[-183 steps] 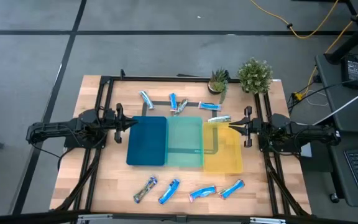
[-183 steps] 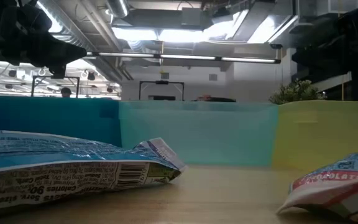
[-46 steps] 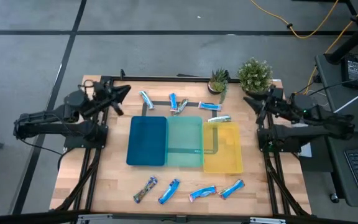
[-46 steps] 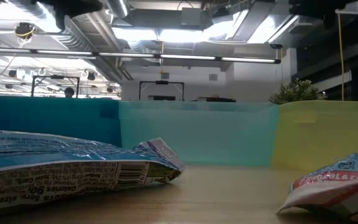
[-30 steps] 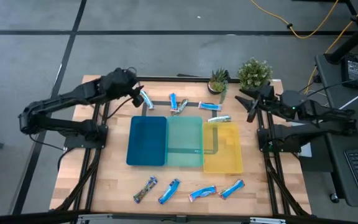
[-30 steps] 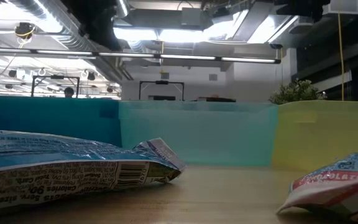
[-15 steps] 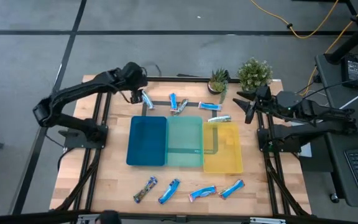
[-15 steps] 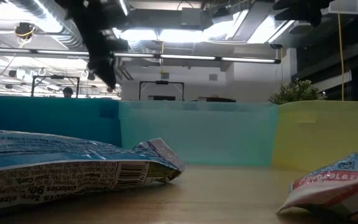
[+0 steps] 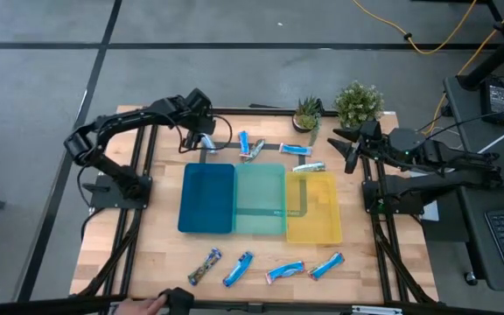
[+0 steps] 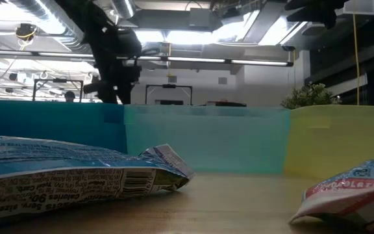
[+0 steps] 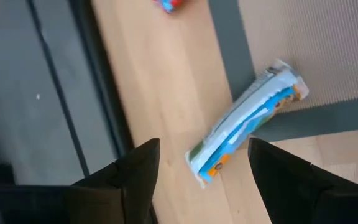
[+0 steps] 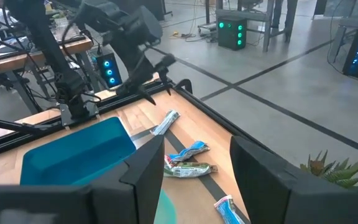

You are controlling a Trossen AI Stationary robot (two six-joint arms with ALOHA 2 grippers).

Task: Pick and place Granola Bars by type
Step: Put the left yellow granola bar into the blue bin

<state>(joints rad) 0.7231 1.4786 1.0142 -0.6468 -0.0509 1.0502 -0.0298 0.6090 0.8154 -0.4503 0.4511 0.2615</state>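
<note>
No bar is seen in any of the three trays: the dark-blue tray [image 9: 206, 198], the teal tray [image 9: 260, 200] and the yellow tray [image 9: 314, 208] lie side by side at the table's middle with nothing in them, so the sorting is judged to be at its very start.

Nine bars are counted on the wood. Five lie beyond the trays: the far-left bar [image 9: 206, 140], one blue bar [image 9: 244, 143] touching a brownish bar [image 9: 256, 149], another blue bar [image 9: 296, 150], and a silvery bar [image 9: 309, 167] at the yellow tray's far edge. Four more are spread along the near edge [image 9: 267, 267], well apart from the trays.

The left gripper [image 9: 201, 133] is held over the far-left bar, its fingers [image 11: 140, 171] spread to either side of that bar [image 11: 244, 129] and not yet pinching it; the first pick is judged to be in hand. The right gripper [image 9: 346, 150] is kept raised near the plants [image 9: 358, 105], its fingers [image 12: 149, 167] parted and nothing between them.

All nine bars remain to be picked and placed by type.
</note>
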